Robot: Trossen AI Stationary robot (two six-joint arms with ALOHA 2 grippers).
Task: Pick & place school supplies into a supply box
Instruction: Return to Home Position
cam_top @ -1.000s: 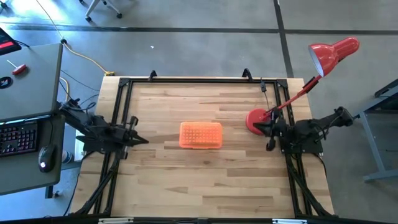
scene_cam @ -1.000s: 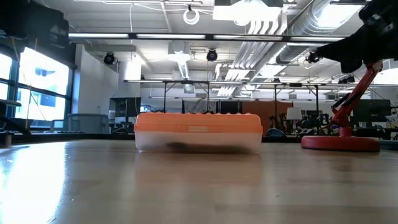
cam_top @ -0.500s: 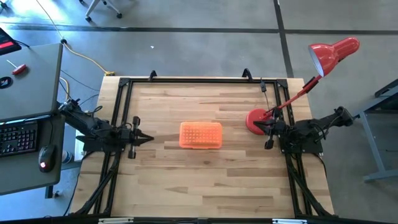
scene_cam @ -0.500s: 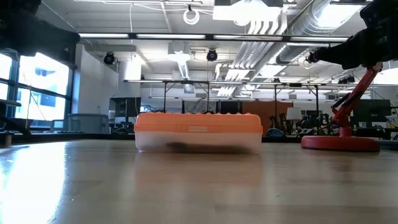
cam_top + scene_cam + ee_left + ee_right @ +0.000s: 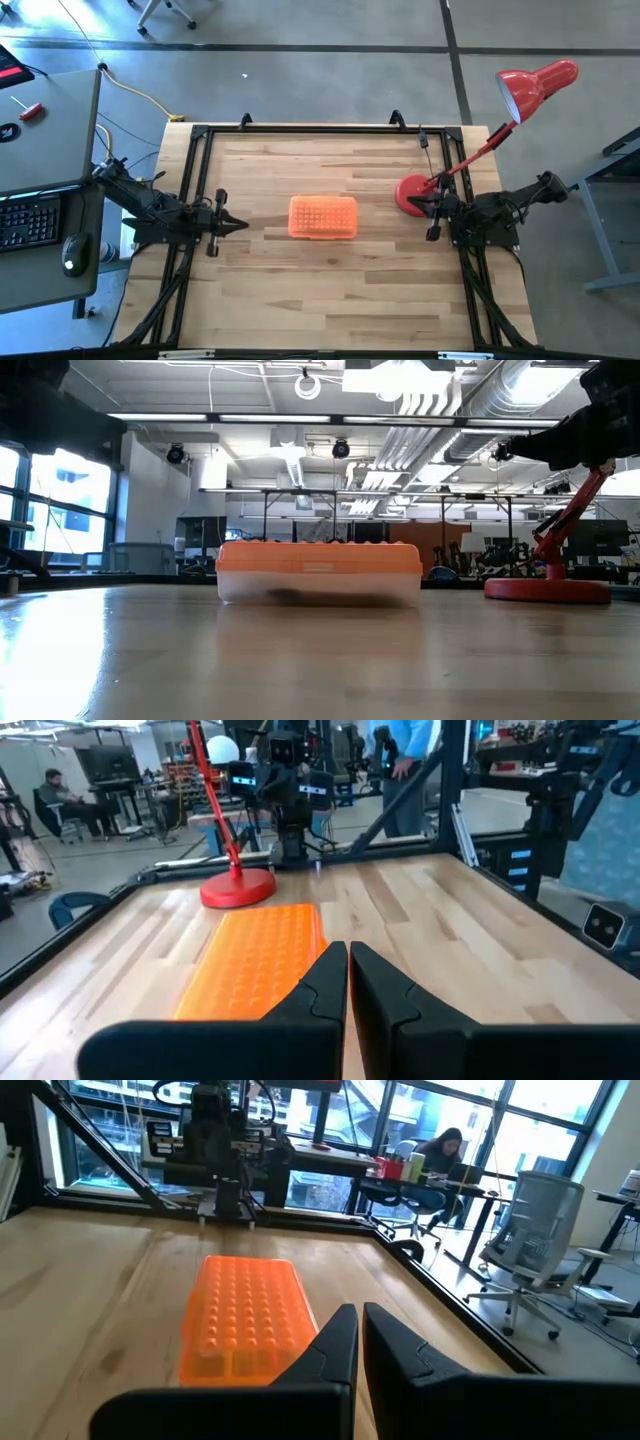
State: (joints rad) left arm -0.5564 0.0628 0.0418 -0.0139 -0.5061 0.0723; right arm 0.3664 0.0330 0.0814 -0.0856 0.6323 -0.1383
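Observation:
The supply box [image 5: 323, 217], a clear case with its orange ribbed lid closed, rests on its base at the middle of the table; it also shows in the low view [image 5: 318, 572]. No pencils, pens, marker or scissors show in any view. My left gripper [image 5: 243, 224] is shut and hovers left of the box, pointing at it; its wrist view looks along the shut fingers [image 5: 348, 975] at the box [image 5: 255, 965]. My right gripper [image 5: 360, 1335] is shut and hovers right of the box [image 5: 245, 1315], beside the lamp base.
A red desk lamp stands on its round base [image 5: 413, 193] at the table's right side, right next to my right gripper [image 5: 426, 210], its head reaching beyond the far right corner. A black frame [image 5: 300, 130] rims the table. Bare wood lies near and far of the box.
My left gripper has moved a short way toward the table's right, closer to the supply box, staying shut. The box and my right arm have kept still.

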